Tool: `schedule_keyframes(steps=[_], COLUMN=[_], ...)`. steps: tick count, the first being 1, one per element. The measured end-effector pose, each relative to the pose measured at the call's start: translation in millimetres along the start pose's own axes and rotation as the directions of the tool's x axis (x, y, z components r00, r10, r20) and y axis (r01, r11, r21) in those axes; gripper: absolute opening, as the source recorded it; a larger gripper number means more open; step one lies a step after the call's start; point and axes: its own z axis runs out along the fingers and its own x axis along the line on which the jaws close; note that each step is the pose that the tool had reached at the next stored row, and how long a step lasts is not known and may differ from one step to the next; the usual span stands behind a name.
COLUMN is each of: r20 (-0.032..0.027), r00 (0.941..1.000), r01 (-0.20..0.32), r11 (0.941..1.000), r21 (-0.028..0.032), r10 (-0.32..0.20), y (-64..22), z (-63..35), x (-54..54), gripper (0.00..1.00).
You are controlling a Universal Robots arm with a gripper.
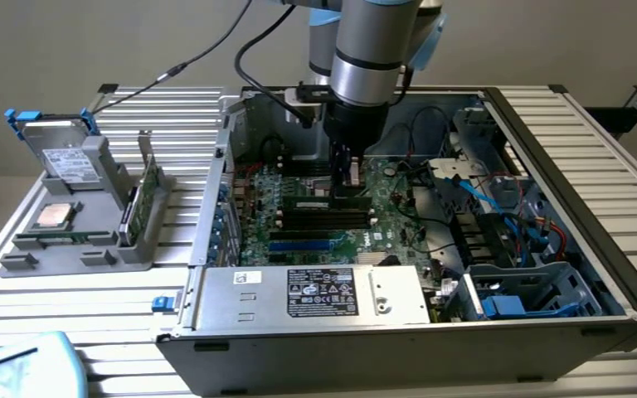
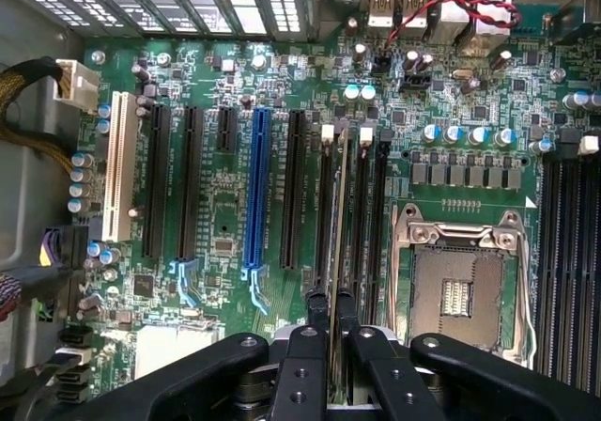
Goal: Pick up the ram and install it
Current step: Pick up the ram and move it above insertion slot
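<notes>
The hand (image 2: 336, 346) is nearly shut, its two black fingers (image 2: 308, 365) pinching the ram (image 2: 335, 252) by its flat faces. The stick is seen edge-on in the wrist view, running along one of the black memory slots (image 2: 360, 224) between the processor socket (image 2: 460, 289) and the blue slot (image 2: 258, 186) on the motherboard (image 2: 225, 214).

In the exterior view the hand is low inside the open computer case (image 1: 584, 215), at about twelve o'clock from the power supply (image 1: 308, 294). The grey parts holder (image 1: 75, 240) sits on the tabletop (image 1: 75, 307) at nine o'clock from the case. Whether the stick's lower edge has entered its slot cannot be told.

The step appears to be seating the stick. Doing it well likely depends on keeping the stick upright and parallel to the slot, with both ends in the end guides by the white latches (image 2: 327, 132). Pressure should go straight down and evenly along its length. A tilt or sideways offset could jam the board or load a neighbouring slot.
</notes>
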Motion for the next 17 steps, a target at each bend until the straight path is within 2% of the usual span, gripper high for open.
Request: schedule_keyframes(steps=[5,11,13,17], r20=[-0.0011,-0.0054,-0.0079,-0.0174], r00=[1.0,1.0,1.0,0.9998], r01=[-0.002,-0.004,-0.004,-0.005], r11=[1.0,1.0,1.0,1.0], r21=[0.0006,0.0015,0.0015,0.0017], r10=[0.002,0.004,0.004,0.005], y=[-0.5,-0.9,-1.0,-1.1], z=[3.9,7.3,8.0,8.7], x=[-1.3,-2.7,-3.0,-4.4], gripper=[0.14,0.14,0.14,0.14])
